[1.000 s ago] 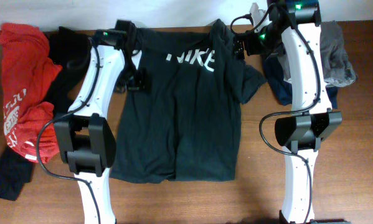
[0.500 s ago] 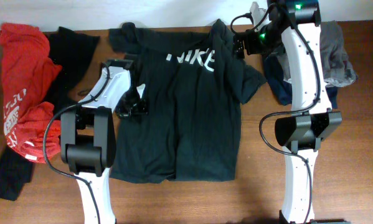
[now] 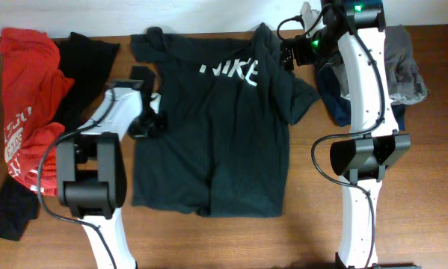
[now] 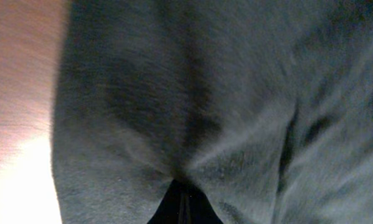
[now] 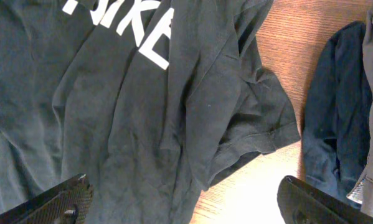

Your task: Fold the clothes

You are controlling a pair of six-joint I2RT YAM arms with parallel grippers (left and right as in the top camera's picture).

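Note:
The large black T-shirt with white block letters lies partly spread, with folds, collar towards the far edge. My left gripper sits low at the shirt's left side below the sleeve, shut on a pinch of its dark cloth. In the left wrist view the fabric bunches into the closed left gripper. My right gripper hovers by the right sleeve. In its own view the right gripper stands open with nothing between its fingers.
A red garment and a plain black one lie at the left, with more black cloth near the front left. Grey and navy garments are piled at the right. Bare wood table shows between.
My left gripper came down from the shirt's upper left to its left side, closed on the cloth and shifted a little leftward. The right arm has not moved.

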